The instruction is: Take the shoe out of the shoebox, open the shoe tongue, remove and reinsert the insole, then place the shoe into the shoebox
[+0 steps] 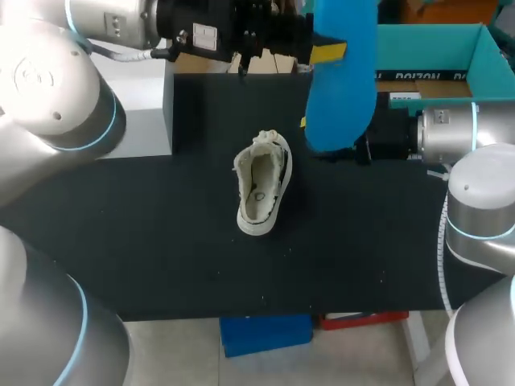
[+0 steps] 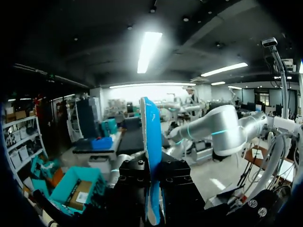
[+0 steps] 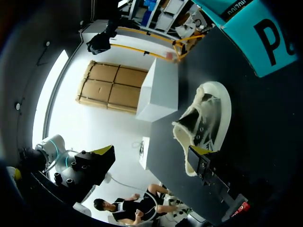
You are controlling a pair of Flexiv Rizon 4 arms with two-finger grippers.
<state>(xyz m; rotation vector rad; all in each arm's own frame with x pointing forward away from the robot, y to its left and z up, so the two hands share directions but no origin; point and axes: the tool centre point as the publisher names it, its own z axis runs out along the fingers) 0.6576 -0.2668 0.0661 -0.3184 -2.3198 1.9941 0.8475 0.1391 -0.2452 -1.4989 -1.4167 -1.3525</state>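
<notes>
The left gripper (image 2: 152, 194) has its 2 fingers closed on the blue insole (image 1: 342, 76), holding it aloft at the upper middle of the head view. The right gripper (image 3: 152, 153) stands wide open and empty, with the white shoe (image 1: 262, 183) ahead of it at the centre of the black table (image 1: 161, 241), apart from the teal shoebox (image 1: 483, 68) at upper right. Reinsertion looks risky to me: the insole could buckle on the collar, and with nothing pinning the shoe, a push could tip it.
</notes>
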